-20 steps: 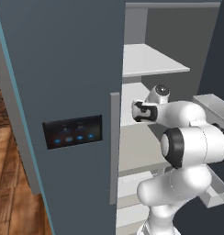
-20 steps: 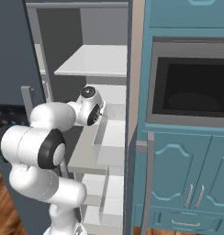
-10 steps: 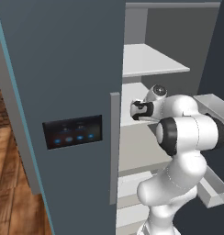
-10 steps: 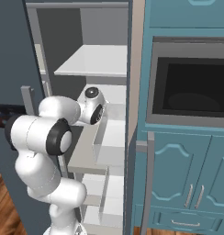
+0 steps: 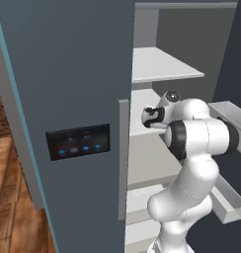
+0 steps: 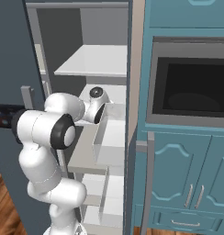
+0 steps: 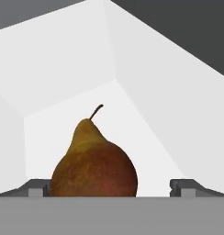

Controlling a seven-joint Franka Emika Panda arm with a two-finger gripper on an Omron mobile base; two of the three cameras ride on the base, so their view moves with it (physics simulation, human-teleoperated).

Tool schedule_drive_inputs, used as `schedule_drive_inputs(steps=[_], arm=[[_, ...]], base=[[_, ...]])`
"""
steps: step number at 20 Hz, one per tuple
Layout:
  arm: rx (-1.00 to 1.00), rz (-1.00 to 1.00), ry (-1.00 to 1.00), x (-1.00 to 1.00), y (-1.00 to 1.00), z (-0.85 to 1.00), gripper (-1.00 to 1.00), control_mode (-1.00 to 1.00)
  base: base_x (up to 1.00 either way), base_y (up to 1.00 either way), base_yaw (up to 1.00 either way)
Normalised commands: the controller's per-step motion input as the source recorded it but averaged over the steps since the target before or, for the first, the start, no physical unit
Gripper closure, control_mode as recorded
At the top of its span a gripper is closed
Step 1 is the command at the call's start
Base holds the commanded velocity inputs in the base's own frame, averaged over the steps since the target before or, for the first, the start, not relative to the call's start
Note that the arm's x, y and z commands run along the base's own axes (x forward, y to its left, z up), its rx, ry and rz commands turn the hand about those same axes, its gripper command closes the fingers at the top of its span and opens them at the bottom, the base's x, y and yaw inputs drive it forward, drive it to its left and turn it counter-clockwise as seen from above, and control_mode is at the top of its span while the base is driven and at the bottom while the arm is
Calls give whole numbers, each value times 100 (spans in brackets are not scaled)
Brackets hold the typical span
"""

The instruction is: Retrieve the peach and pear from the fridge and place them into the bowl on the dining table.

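Note:
The fridge point(image 5: 68, 74) stands open, its white shelves point(image 6: 95, 62) in sight, and my arm reaches in at the middle shelf. In the hand view a tan-yellow pear point(image 7: 93, 160) with a reddish flush and a short stem lies on its side on the white shelf. It sits between my fingertips point(image 7: 38, 187), closer to the left one. My gripper point(image 7: 111, 187) is open and does not grip the pear; in the left base view my gripper point(image 5: 148, 117) sits just inside the fridge. The peach, the bowl and the dining table are out of view.
The door's black panel with blue lights point(image 5: 78, 142) and pale bar handle point(image 5: 122, 158) are left of the arm. A grey door bin point(image 5: 231, 118) juts out on the right. Teal cabinets with a built-in oven point(image 6: 192, 82) flank the fridge.
The elbow has swung upward and the arm has folded closer to the fridge. The hand stays at the middle shelf, and the gripper stays open.

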Motion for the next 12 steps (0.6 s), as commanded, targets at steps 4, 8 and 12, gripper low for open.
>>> schedule_drive_inputs(steps=[4, 8, 12], arm=[[0, -3, 0, 21, 0, -20, -100, -100], [0, -4, 0, 38, 0, -17, -100, -100], [0, -3, 0, 42, 0, -17, -100, -100]], base=[[0, 0, 0], [0, 0, 0], [0, 0, 0]])
